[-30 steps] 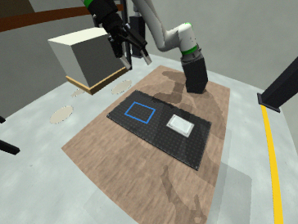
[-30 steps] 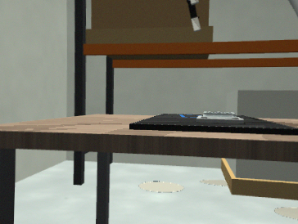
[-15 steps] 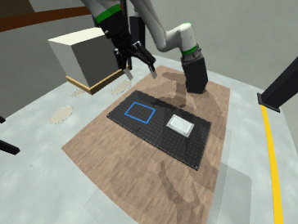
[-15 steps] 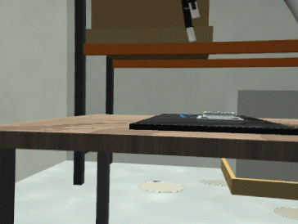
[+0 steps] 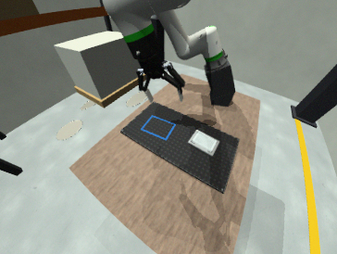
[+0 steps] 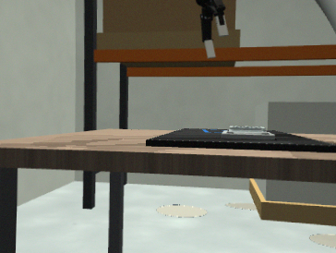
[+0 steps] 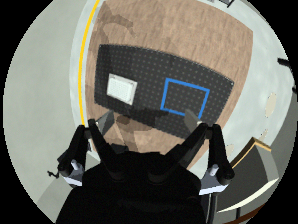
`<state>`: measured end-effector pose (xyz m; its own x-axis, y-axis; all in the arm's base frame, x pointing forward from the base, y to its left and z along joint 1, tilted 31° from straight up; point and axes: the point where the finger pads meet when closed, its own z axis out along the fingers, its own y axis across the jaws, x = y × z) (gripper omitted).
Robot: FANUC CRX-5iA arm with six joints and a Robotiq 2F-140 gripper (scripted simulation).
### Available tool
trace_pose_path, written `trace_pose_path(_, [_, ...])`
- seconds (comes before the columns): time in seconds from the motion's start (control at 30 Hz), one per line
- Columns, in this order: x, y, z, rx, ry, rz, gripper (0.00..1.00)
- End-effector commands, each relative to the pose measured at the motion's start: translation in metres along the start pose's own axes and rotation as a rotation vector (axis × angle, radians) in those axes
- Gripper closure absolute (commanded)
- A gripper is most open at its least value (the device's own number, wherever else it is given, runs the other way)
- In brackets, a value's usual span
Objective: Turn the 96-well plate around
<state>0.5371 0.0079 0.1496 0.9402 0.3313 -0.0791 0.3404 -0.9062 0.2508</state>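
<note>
Surface: black deck [image 5: 218, 171] on a wooden table [image 5: 139, 204].
Claw: gripper [image 5: 163, 95] spread fully, holding nothing, touching nothing.
Plate: white 96-well plate [image 5: 204, 142] lies flat, well below the claw.
Outline: blue B1 [image 5: 158, 127] beneath the claw.

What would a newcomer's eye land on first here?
Probably the blue taped outline on the black deck, with the white well plate beside it on the same deck. Next comes the gripper, jaws spread wide and holding nothing, hanging high above the deck's far edge.
</note>
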Motion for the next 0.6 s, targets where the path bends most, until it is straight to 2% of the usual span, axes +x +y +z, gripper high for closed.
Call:
trace_pose_path(0.0, [0.008,-0.007,0.020,-0.044,-0.001,-0.070,0.00])
trace_pose_path(0.1, [0.011,-0.009,0.027,-0.044,-0.001,-0.070,0.00])
trace_pose_path(0.13, [0.012,-0.011,0.031,-0.059,-0.002,-0.100,0.00])
trace_pose_path(0.2, [0.012,-0.011,0.031,-0.059,-0.002,-0.100,0.00])
trace_pose_path(0.3, [0.017,-0.017,0.044,-0.103,-0.005,-0.189,0.00])
trace_pose_path(0.43, [0.022,-0.024,0.059,-0.112,-0.005,-0.206,0.00])
trace_pose_path(0.57, [0.027,-0.034,0.075,-0.163,-0.008,-0.329,0.00])
